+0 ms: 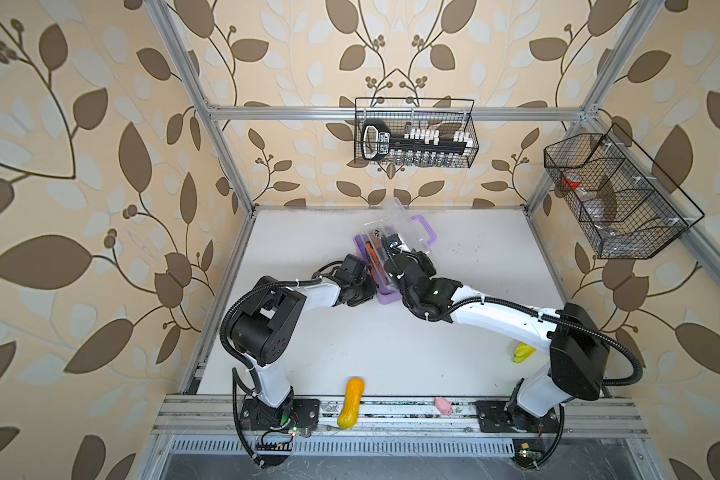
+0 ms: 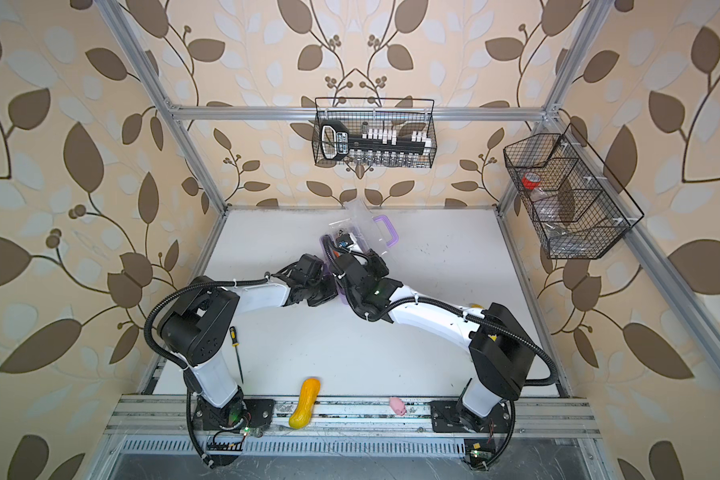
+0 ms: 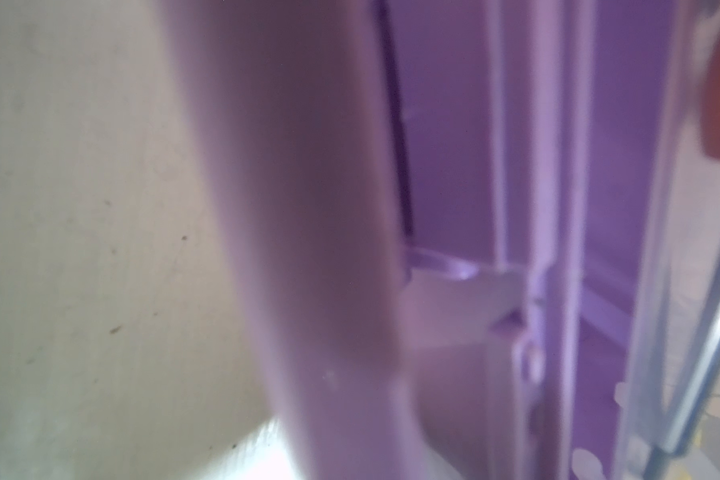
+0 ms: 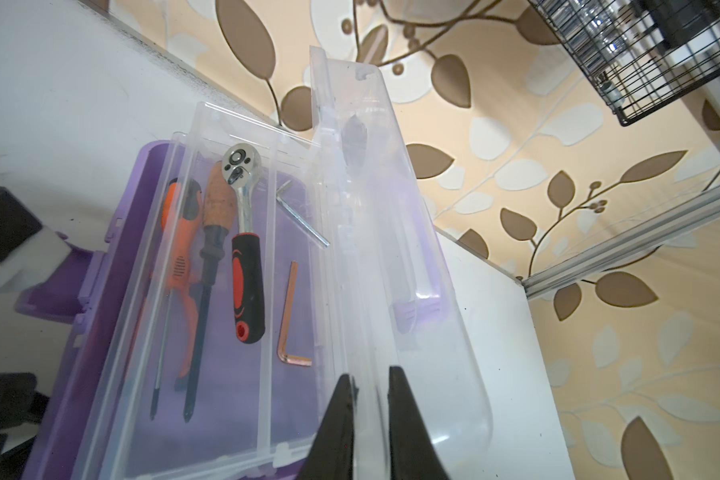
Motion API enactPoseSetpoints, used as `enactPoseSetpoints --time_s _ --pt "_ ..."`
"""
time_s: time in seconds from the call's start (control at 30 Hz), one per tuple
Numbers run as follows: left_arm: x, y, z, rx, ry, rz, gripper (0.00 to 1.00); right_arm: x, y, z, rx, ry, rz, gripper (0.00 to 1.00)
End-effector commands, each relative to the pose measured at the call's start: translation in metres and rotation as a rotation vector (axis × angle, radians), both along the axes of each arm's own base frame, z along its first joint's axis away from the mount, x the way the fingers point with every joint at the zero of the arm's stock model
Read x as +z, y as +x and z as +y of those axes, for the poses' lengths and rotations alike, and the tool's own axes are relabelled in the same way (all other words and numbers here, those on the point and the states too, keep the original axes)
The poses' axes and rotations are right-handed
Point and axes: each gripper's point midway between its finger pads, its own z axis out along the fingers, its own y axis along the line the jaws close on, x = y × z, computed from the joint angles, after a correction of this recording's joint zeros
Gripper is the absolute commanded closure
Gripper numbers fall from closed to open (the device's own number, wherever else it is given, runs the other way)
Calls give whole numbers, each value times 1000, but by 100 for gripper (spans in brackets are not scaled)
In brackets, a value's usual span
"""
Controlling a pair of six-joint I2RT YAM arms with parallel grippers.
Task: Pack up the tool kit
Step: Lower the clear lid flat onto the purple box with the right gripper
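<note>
We were in a robotics lab test cell dressed to look domestic. An aluminium frame (image 1: 391,113) of slotted bars boxed in a white tabletop (image 1: 391,345), and leaf-patterned wallpaper (image 1: 80,208) hung behind the bars like a stage backdrop. A left arm (image 1: 267,316) and a right arm (image 1: 512,320), white with black joints and ribbed cable conduit, stood bolted to a slotted rail (image 1: 391,411) along the table's near edge, and a bare circuit board (image 1: 296,432) glowed beside one base. A back wire basket (image 1: 470,133) and a side wire basket (image 1: 624,199) hung from the frame. Props lay about: a lilac tool kit (image 1: 385,297), a yellow toy (image 1: 351,402) and a pink toy (image 1: 443,405).
</note>
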Motion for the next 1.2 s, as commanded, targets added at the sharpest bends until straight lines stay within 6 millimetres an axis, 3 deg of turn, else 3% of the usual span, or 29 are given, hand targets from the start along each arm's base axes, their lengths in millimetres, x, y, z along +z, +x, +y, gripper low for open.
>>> enactPoseSetpoints --time_s 0.0,0.33,0.57,0.9,1.07,1.17 --pt "9 7 -13 -29 -43 -7 100 -34 -11 9 62 56 114 86" --pt "8 5 -12 -31 -39 -2 100 -51 -12 15 105 204 206 86" --pt "10 5 -12 -31 -37 -4 100 -47 -13 19 132 253 223 86" --pt "18 6 -11 -33 -33 -14 100 -10 -19 16 179 381 189 85" --pt "37 8 -5 -32 -14 -55 100 23 -14 -8 178 503 136 81" --pt "54 12 2 -25 -14 -94 100 30 0 -31 155 574 146 73"
